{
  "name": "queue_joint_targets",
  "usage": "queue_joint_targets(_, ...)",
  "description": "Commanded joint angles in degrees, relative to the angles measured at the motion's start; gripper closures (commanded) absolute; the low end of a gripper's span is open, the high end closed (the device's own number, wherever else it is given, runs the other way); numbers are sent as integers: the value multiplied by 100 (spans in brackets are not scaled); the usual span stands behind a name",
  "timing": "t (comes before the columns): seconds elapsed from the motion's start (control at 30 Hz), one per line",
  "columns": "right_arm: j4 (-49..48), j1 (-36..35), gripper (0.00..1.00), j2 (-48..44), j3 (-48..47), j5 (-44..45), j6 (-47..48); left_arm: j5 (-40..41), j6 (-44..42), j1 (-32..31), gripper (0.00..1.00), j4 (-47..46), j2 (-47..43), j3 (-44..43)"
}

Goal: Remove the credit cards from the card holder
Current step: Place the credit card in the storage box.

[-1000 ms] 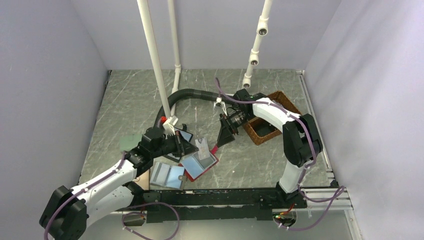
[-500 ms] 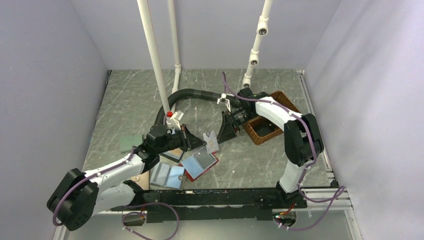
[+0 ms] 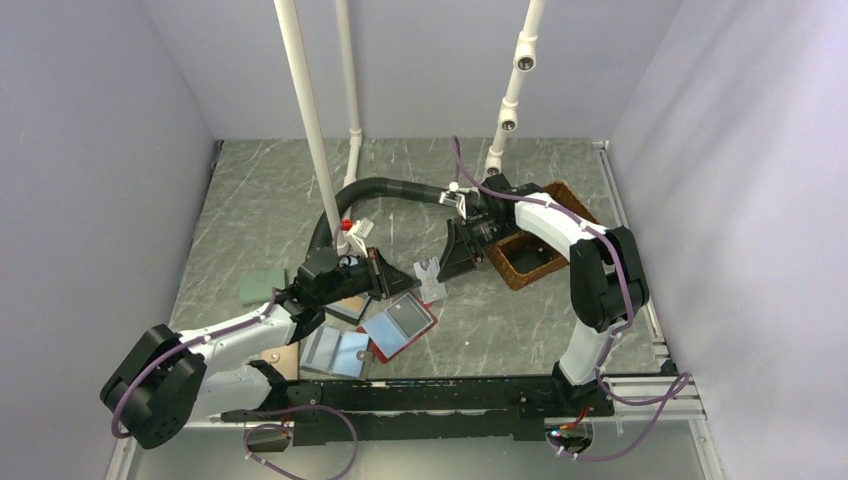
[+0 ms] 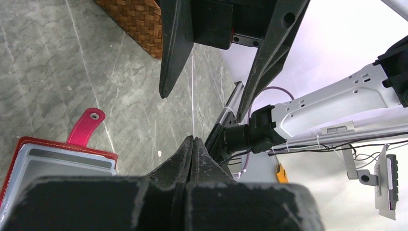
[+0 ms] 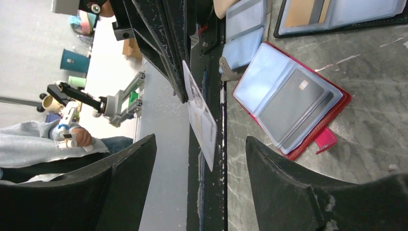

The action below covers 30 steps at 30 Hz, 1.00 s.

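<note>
Left claw [image 4: 191, 145] is clamped tight on the near long edge of a pale card [image 5: 198, 118], holding it up off the table [image 5: 375, 163]. The card's short side runs straight out from those shut tips toward the right claw [image 5: 201, 140], and that's the whole story here. The right claw stands wide open with nothing in it, and the card's free edge pokes into the gap between its two fingers.

From the left wrist the card shows as a hairline, edge-on, about midway between the right claw's fingers. So its flat faces look at the pads, one on each side. Neither finger touches it that I can see; there's air on both sides.

The right claw is the one placed for the take. I'd judge the move to be a straight squeeze on that free edge, then the left claw letting go. The risk, as I read it, is that so thin a card can flex or slip if the pinch lands only on its very edge.

The card holder [image 5: 342, 98] lies open on the table, below and off to one side of both claws. A dark card [image 5: 294, 103] sits tucked inside it, so there's more to pull.
</note>
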<state>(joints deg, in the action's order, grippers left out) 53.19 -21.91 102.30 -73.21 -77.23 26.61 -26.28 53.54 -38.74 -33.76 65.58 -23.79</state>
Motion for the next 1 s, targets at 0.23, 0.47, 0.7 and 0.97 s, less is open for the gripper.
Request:
queue_joint_targets(0.23,-546,38,39,-246,184,-426,-489,-44,83,-81,100,-656,189,-275)
queue_joint_targets(0.47,-646,61,80,-343,229,-480,-612,170,205,-81,100,-397,180,-299)
queue_joint_targets(0.7,966,188,100,-675,-28,240,1475,1139,38,-81,44,2102,-358,-861)
queue_joint_targets(0.97,1296,859,100,-1314,254,966,2169,2423,20,-81,3,3495,-1597,-728)
